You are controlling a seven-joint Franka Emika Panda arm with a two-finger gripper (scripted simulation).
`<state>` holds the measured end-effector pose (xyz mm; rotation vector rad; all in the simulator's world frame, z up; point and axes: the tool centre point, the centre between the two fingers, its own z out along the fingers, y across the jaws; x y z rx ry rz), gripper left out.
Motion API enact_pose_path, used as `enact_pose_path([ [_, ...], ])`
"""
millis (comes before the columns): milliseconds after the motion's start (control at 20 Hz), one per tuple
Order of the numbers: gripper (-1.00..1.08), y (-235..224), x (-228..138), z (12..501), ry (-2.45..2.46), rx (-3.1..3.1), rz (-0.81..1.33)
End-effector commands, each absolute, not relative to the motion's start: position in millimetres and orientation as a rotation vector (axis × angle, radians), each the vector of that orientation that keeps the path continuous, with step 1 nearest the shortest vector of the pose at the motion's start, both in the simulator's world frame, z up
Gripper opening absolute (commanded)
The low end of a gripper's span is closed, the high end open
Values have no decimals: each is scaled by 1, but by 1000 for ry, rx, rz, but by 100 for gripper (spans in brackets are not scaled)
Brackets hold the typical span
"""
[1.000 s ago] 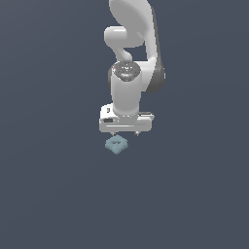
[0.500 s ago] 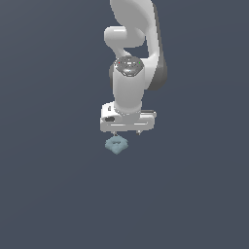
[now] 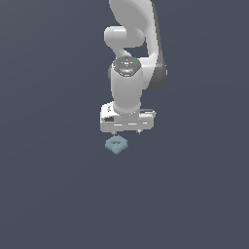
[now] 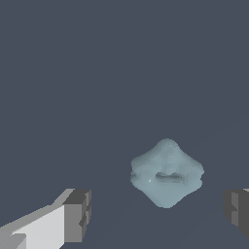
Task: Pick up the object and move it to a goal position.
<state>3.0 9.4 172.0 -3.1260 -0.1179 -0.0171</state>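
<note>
— One object (image 4: 166, 174), one pincer (image 4: 158, 214), nothing else to track. Your fingers (image 4: 78, 215) stand wide apart, empty. In the wrist view the pale blue-grey lump lies between them but off-centre, nearer one finger than the other. Shift sideways until it sits midway before you descend.

— And the exterior view?

— Same story from further off: the pincer (image 3: 126, 132) hangs above the worktop (image 3: 48, 194), the object (image 3: 116, 145) shows just below it and a little toward the exterior view's left. Nothing touches it yet.

— How should I close?

— Judgement only: it's lumpy, a rounded diamond with a dent in the middle, narrower than your opening, so there's room. Come straight down, stop with the pads level with its widest part, then close slowly. I'd say a grab on the sloped points would squeeze it out sideways, so aim for the broad flanks. Whether the dent goes right through, I cannot tell.

— Any containers?

— None in either view. No bin, no tray. No goal marker shows either, so you can't tell from here where to carry it.
</note>
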Motion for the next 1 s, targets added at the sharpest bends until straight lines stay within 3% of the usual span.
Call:
enact_pose_path([
  [0,108,9,0,166,-131,-3117,-8],
  [950,108,1,-16,131,-198,-3074,28],
])
